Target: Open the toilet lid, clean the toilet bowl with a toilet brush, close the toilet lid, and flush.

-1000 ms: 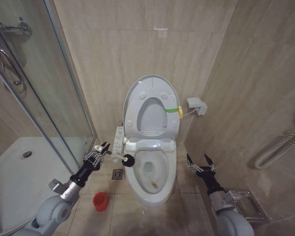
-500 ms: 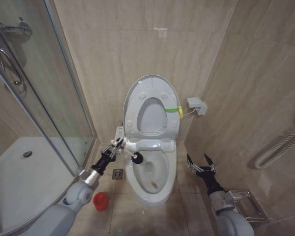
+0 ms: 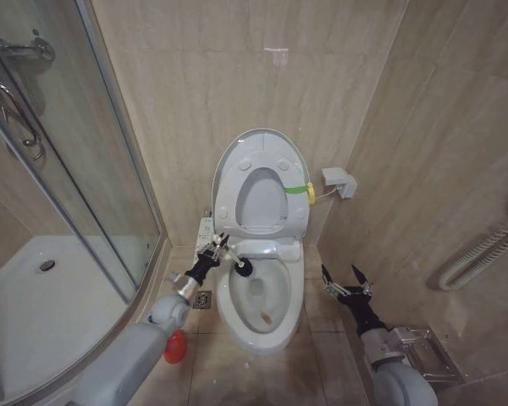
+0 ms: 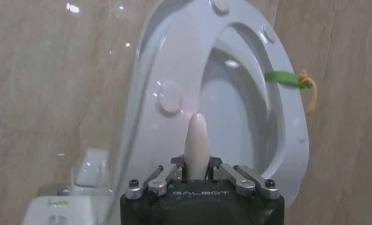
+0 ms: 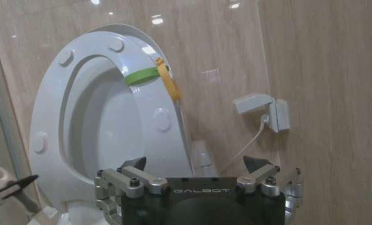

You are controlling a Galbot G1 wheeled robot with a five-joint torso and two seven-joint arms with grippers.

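Beige tiled corner, glass shower screen [image 3: 85,169] on the left. Toilet lid [image 3: 261,182] upright against the wall, toilet bowl [image 3: 258,300] open. Left gripper [image 3: 216,251] pinching toilet brush [image 3: 237,265] over the bowl's back-left rim. Right gripper [image 3: 345,283] spread, beside the bowl. Red holder [image 3: 176,345] on the floor.

We are in a small bathroom, walled and floored in beige stone-look tiles [image 3: 195,93]. Against the back wall stands a white toilet bowl [image 3: 256,326] with its toilet lid [image 3: 229,161] and seat raised, a bidet control strip [image 3: 205,233] along one side and a small floor drain [image 3: 202,299] beside it. To our left we see a curved glass shower enclosure [image 3: 59,169] with a white tray [image 3: 25,296] and chrome fittings [image 3: 21,51]; on the right wall are a white socket box [image 3: 339,181] and a white coiled cord [image 3: 483,249].
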